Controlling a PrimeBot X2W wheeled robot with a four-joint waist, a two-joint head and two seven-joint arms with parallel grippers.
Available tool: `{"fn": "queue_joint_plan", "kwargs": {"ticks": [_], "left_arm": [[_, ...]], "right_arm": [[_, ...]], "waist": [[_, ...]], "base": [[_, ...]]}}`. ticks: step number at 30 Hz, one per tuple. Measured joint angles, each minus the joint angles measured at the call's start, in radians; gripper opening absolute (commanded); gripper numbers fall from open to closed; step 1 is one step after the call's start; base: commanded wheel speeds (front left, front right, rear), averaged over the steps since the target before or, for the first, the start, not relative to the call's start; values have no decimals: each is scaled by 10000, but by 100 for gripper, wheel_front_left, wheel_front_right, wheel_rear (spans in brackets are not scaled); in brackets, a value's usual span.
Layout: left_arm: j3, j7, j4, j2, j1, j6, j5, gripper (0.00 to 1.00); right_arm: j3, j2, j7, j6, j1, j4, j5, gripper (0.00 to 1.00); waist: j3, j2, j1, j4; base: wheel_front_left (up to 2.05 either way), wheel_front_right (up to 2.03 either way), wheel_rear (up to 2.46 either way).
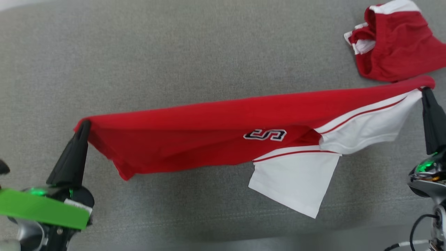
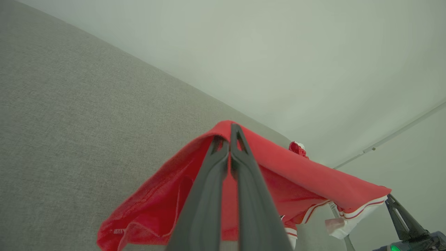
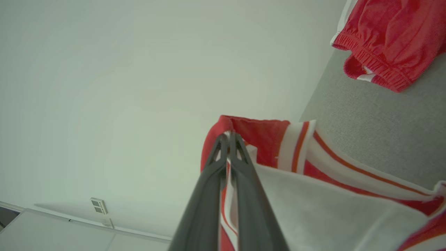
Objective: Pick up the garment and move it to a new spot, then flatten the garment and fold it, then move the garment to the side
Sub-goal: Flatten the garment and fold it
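The garment (image 1: 209, 129) is a red shirt with white sleeves and a dark letter patch. It hangs stretched between my two grippers above the grey surface (image 1: 174, 52). My left gripper (image 1: 84, 126) is shut on its left red edge, seen up close in the left wrist view, where the fingertips (image 2: 230, 139) pinch the red cloth (image 2: 296, 174). My right gripper (image 1: 425, 93) is shut on the right end by the white sleeve; in the right wrist view its tips (image 3: 228, 141) clamp the striped fabric (image 3: 306, 174). A white sleeve (image 1: 296, 181) dangles lowest.
A second red and white garment (image 1: 393, 38) lies crumpled at the far right of the grey surface, also in the right wrist view as a red bundle (image 3: 390, 38). A pale wall (image 2: 278, 52) rises behind. A green tag (image 1: 41, 207) sits on my left arm.
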Motion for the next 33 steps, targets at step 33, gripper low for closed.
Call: {"fn": "queue_joint_plan", "kwargs": {"ticks": [33], "left_arm": [[-817,2201,6500,-510,-9183,0,2700,13]], "right_arm": [[1862,-922,-322,2,-9118,6857,-5336,39]], "waist": [[4664,0,1,305]], "base": [[0,0,0]]}}
